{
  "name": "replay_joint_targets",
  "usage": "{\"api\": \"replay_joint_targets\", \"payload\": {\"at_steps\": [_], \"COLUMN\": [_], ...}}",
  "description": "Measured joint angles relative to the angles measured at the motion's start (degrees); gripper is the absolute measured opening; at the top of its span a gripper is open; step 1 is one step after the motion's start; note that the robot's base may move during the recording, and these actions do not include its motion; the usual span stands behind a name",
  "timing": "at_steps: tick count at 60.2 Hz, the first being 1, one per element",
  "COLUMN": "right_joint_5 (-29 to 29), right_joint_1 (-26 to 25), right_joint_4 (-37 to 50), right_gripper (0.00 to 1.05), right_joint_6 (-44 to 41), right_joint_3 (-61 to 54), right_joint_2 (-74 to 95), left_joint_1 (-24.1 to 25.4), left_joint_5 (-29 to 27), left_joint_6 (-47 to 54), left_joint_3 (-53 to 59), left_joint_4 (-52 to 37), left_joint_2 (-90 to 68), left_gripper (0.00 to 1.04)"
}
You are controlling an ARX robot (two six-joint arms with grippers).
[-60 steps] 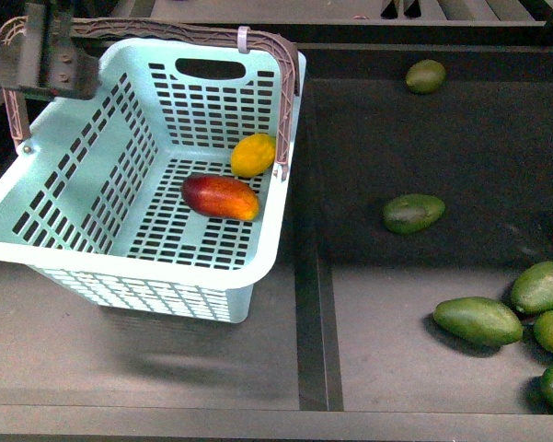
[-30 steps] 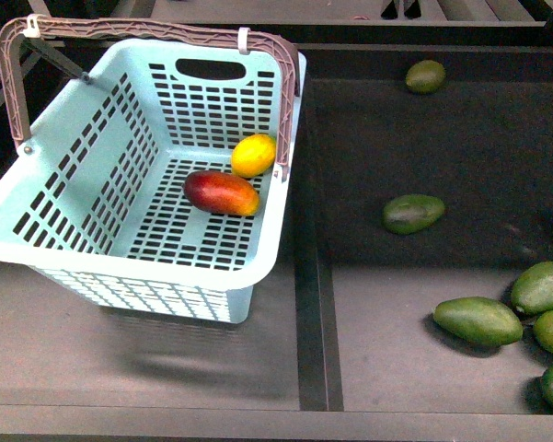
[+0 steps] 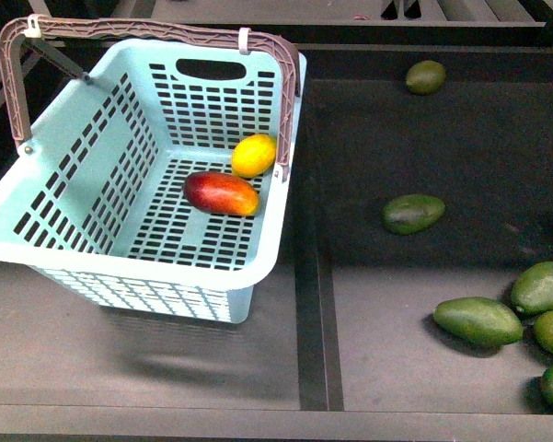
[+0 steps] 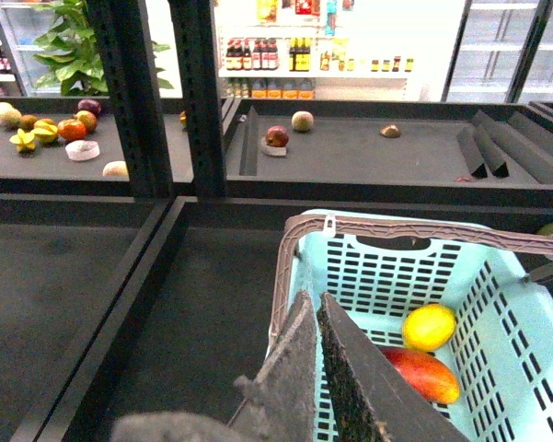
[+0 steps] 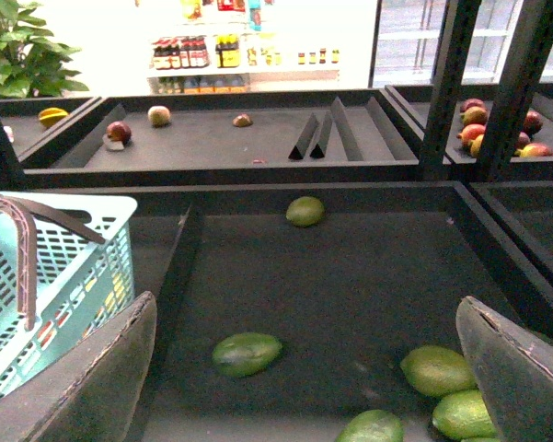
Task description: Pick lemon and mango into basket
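Observation:
The light teal basket (image 3: 267,249) stands at the left of the front view with its brown handles (image 3: 156,29) raised. The yellow lemon (image 3: 254,155) and the red-orange mango (image 3: 221,193) lie side by side on its floor near the far right corner. Neither gripper shows in the front view. In the left wrist view my left gripper (image 4: 311,304) is shut and empty, above and outside the basket (image 4: 386,230), with the lemon (image 4: 429,327) and mango (image 4: 421,373) beyond it. In the right wrist view my right gripper (image 5: 305,313) is open and empty above the avocado bin.
Several dark green avocados lie in the right bin, one in the middle (image 3: 412,213), one at the far back (image 3: 426,75), and a cluster at the right edge (image 3: 478,320). A dark divider rail (image 3: 308,276) separates the two bins. Black uprights (image 4: 198,92) stand behind the basket.
My left gripper, seen at the basket handle's far left corner earlier, has gone out of the front view. The mango has shifted very slightly; the fruit stays inside.

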State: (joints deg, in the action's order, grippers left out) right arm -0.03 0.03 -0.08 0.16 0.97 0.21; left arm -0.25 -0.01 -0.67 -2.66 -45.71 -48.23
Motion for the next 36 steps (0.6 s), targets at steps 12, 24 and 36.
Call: {"api": "replay_joint_targets", "payload": {"at_steps": [12,24,36], "right_joint_5": [0.0,0.0,0.0], "right_joint_1": [0.0,0.0,0.0], "right_joint_4": [0.0,0.0,0.0], "right_gripper": [0.96,0.96,0.96], "right_joint_6": [0.0,0.0,0.0], "right_joint_3": [0.0,0.0,0.0], "right_joint_2": [0.0,0.0,0.0], "left_joint_1": [0.0,0.0,0.0], "left_joint_5": [0.0,0.0,0.0], "left_joint_6": [0.0,0.0,0.0], "left_joint_3": [1.7,1.8,1.8], "left_joint_4": [8.5,16.1,22.6], "left_joint_2": [9.8,18.2,25.0], "left_gripper": [0.04,0.04,0.04]}}
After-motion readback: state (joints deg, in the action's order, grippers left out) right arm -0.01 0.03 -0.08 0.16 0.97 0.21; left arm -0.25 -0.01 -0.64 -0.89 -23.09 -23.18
